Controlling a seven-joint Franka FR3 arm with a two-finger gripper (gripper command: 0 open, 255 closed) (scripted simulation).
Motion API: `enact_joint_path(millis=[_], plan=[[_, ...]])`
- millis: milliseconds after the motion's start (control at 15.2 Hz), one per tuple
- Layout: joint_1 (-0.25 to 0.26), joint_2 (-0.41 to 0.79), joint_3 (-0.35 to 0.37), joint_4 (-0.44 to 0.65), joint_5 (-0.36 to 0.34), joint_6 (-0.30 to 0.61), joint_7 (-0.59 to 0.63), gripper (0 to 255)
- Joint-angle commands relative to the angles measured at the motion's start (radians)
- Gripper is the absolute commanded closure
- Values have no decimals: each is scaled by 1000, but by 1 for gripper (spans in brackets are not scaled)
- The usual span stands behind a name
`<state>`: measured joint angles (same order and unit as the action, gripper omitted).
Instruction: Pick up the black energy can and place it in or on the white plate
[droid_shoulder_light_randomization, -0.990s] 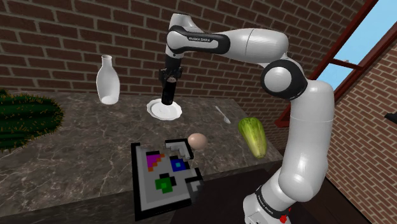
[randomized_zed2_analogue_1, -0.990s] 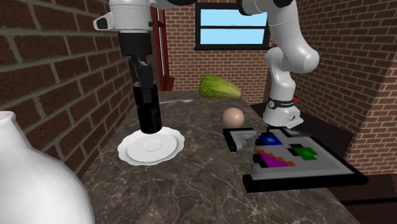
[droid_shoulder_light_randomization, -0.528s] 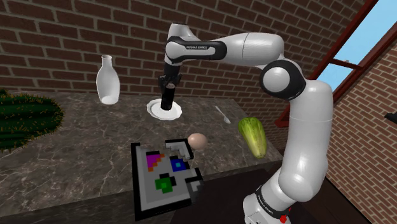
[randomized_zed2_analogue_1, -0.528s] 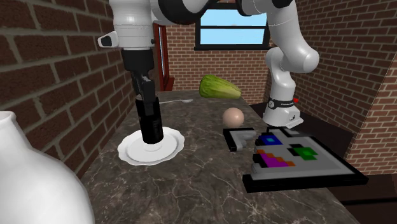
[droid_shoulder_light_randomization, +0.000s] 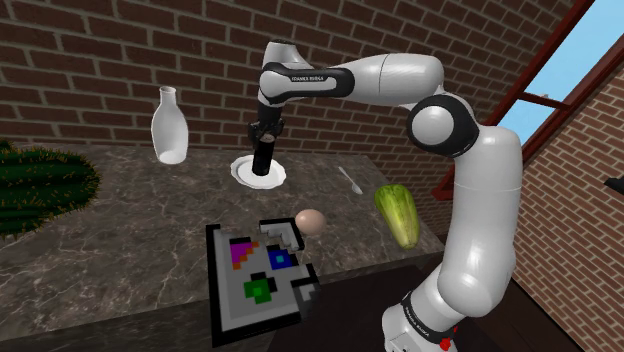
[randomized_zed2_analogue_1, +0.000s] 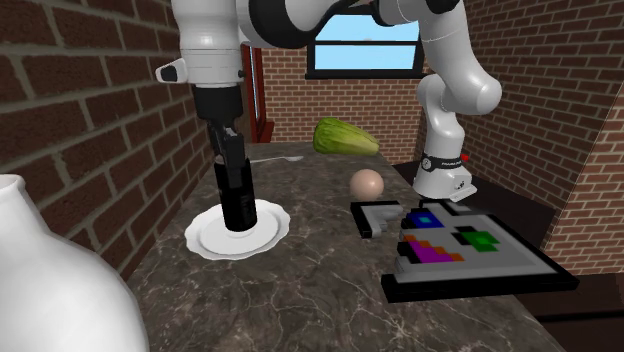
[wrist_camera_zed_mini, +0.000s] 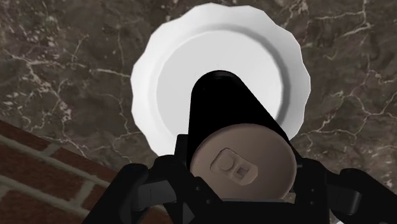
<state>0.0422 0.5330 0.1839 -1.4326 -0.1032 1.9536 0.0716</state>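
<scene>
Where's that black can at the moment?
In the shoulder view the black can stands upright at the middle of the white plate, by the brick wall, right of the white bottle, clasped by the gripper.

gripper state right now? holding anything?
Gripper: closed on the black can, held upright with its base at the white plate.
</scene>
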Motion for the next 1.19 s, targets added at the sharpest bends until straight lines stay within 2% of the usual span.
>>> enact_joint_path(millis=[0,66,396,660,1122], plan=[[0,0,0,0,0,0,0,255],[0,0,0,0,0,0,0,0],[0,0,0,0,0,0,0,0],[3,-23,4,93,6,-115,-5,0],[3,-23,3,93,6,-115,-5,0]])
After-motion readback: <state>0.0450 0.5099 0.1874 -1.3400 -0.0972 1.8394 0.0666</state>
